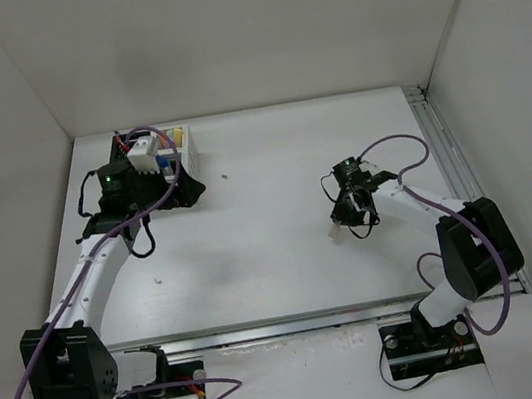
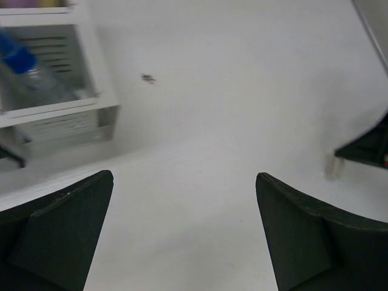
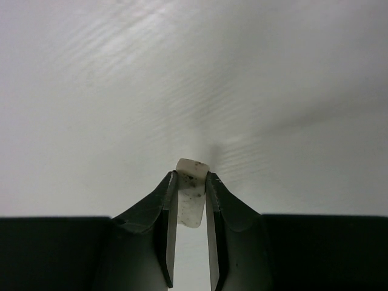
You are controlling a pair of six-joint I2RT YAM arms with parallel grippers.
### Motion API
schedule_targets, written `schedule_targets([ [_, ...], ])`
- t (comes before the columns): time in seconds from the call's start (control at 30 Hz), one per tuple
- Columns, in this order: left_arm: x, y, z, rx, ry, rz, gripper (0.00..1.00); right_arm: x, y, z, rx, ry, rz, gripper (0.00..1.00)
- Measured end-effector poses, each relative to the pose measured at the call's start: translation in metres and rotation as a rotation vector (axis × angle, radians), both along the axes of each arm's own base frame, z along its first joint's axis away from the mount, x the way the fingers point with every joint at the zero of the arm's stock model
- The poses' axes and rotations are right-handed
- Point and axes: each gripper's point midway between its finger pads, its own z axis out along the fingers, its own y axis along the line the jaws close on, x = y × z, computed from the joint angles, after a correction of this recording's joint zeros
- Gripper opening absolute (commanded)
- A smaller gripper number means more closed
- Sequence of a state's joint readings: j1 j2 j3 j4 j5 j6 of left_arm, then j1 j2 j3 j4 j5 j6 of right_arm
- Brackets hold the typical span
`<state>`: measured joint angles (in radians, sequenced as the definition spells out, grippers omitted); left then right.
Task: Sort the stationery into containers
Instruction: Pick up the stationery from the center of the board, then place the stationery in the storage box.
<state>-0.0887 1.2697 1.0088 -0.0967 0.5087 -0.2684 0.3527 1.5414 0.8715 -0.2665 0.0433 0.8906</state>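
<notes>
My right gripper [image 1: 339,223] is shut on a small beige eraser [image 3: 193,182], held upright between the fingertips just above the table; the eraser also shows in the top view [image 1: 335,233]. My left gripper [image 1: 189,189] is wide open and empty [image 2: 185,179], high over the table beside the white organizer [image 1: 179,144]. In the left wrist view the white organizer [image 2: 54,109] holds a blue-capped marker [image 2: 17,54]. The black organizer is mostly hidden under my left arm. Yellow and blue items show inside the white one from above.
A small pale bit [image 1: 158,277] lies on the table left of centre, and a tiny speck [image 1: 225,177] lies just right of the left gripper. White walls enclose the table on three sides. A metal rail [image 1: 441,152] runs along the right edge.
</notes>
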Motion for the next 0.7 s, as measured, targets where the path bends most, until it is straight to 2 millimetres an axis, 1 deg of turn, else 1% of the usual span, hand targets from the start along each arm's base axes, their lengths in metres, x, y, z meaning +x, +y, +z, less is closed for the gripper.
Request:
schedule_targets([
  [0.1, -0.012, -0.045, 0.0, -0.049, 0.003, -0.199, 1.0, 0.016, 0.017, 0.024, 0.012, -0.104, 0.097, 0.0],
  [0.23, -0.035, -0.106, -0.004, -0.114, 0.028, -0.453, 1.0, 0.033, 0.041, 0.058, 0.101, -0.248, 0.181, 0.0],
  [0.37, -0.054, -0.158, -0.009, -0.16, 0.069, -0.63, 1.0, 0.051, 0.065, 0.087, 0.208, -0.374, 0.228, 0.0],
  [0.47, -0.066, -0.185, -0.018, -0.182, 0.103, -0.698, 1.0, 0.058, 0.079, 0.099, 0.259, -0.429, 0.24, 0.0],
  [0.53, -0.07, -0.198, -0.024, -0.183, 0.127, -0.719, 1.0, 0.061, 0.087, 0.106, 0.295, -0.46, 0.239, 0.0],
  [0.6, -0.068, -0.21, -0.028, -0.178, 0.14, -0.731, 0.99, 0.062, 0.094, 0.112, 0.327, -0.479, 0.24, 0.0],
  [0.7, -0.06, -0.222, -0.028, -0.171, 0.137, -0.73, 0.94, 0.062, 0.101, 0.12, 0.367, -0.495, 0.244, 0.0],
])
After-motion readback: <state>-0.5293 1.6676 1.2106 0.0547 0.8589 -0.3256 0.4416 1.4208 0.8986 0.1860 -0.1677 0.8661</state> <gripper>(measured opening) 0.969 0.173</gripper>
